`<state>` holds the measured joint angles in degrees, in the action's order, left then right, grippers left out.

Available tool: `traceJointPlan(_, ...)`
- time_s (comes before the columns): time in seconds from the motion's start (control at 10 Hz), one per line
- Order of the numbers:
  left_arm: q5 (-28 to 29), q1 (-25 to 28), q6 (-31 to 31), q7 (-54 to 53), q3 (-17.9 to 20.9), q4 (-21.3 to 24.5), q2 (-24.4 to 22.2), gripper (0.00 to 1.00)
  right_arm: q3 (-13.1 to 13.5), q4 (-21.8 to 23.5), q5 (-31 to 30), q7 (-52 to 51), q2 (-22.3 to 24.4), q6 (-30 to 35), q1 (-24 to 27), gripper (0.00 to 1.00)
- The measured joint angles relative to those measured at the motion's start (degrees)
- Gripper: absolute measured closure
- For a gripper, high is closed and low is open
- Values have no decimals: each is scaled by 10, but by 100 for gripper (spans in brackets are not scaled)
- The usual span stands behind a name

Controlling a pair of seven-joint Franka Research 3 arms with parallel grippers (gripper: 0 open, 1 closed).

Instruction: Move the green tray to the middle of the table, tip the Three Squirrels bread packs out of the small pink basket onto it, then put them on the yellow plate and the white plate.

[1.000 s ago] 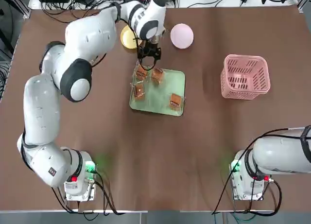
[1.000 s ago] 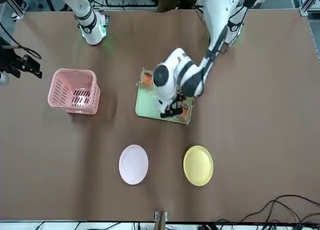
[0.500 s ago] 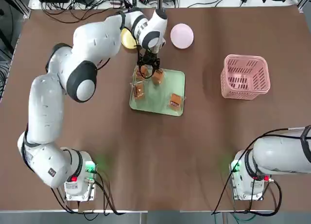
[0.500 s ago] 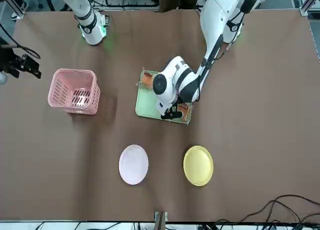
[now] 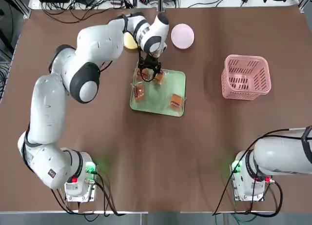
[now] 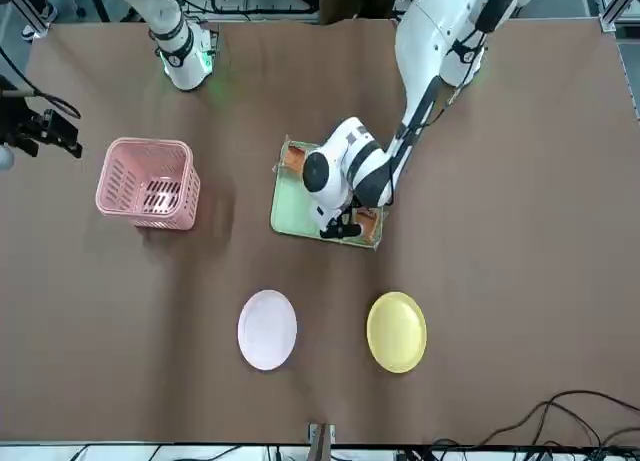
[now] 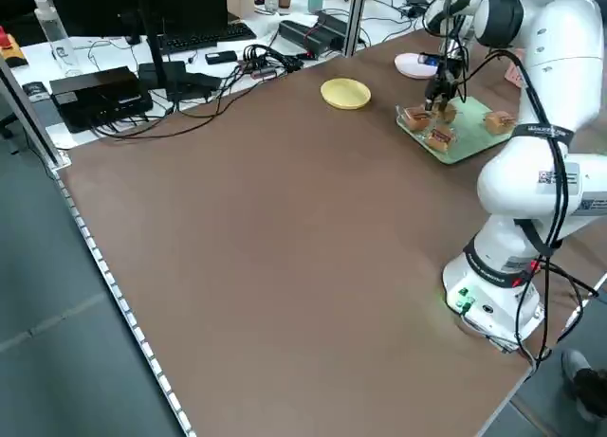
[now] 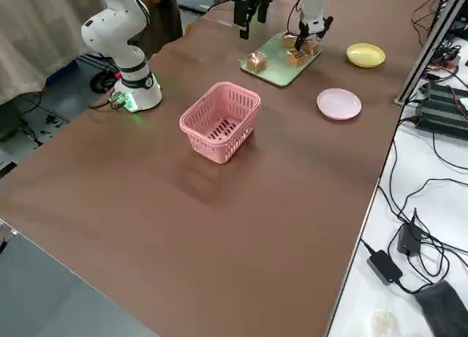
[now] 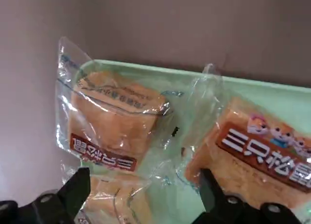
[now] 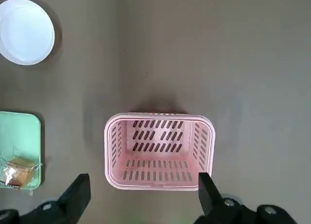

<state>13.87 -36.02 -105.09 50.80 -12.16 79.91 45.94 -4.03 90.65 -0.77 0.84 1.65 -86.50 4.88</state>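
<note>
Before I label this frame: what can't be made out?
- Yellow plate: top view, partly hidden by the left arm.
- Green tray: right wrist view, cut off by the picture's edge.
- Right pincer: top view, out of frame.
- Bread pack, lowest in left wrist view: cut off by bottom edge.

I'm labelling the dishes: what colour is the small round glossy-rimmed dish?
Yellow, best seen in the front view.

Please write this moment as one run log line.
left gripper: open, above green tray | bread packs: on tray | pink basket: empty | both plates: no bread
</note>
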Motion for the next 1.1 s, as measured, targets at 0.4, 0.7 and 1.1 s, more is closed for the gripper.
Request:
traceJointPlan(0.4, 0, -7, -70, 34, -1, -2, 10, 0, 0, 0, 0, 0, 0, 0, 0, 2)
traceJointPlan(0.7, 0, -31, -109, 62, -1, -3, 12, 0, 1, 0, 0, 0, 0, 0, 0, 2)
traceJointPlan(1.1, 0, -83, -118, 103, -1, -10, 20, 0, 1, -1, 0, 0, 0, 1, 0, 2)
